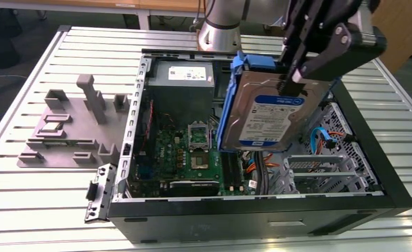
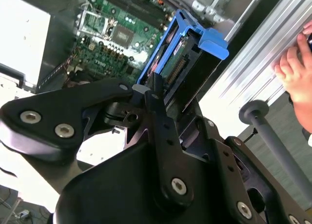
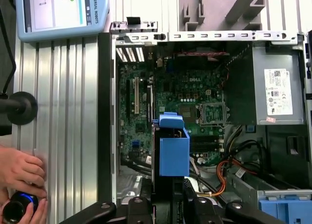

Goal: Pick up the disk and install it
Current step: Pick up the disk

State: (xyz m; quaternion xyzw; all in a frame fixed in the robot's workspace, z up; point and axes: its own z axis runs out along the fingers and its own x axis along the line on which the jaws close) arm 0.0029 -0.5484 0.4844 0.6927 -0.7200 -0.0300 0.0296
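Observation:
The disk [image 1: 269,118], a silver-grey drive with a blue-and-white label in blue carrier rails, hangs upright and a little tilted over the open computer case [image 1: 262,202]. My gripper [image 1: 290,88] is shut on its upper edge. It sits above the gap between the motherboard [image 1: 192,152] and the metal drive cage [image 1: 318,168]. In the second wrist view, the black fingers [image 2: 155,94] clamp the disk [image 2: 195,43] end-on. The first wrist view looks down past the disk's blue carrier [image 3: 173,146] to the board below.
A grey power supply box [image 1: 183,79] fills the case's far corner. A grey fixture [image 1: 65,126] stands on the slatted table at the exterior view's left. A blue bracket [image 3: 285,209] lies in the case. A person's hand [image 3: 19,170] holds a knob beside the case, near a pendant screen [image 3: 61,11].

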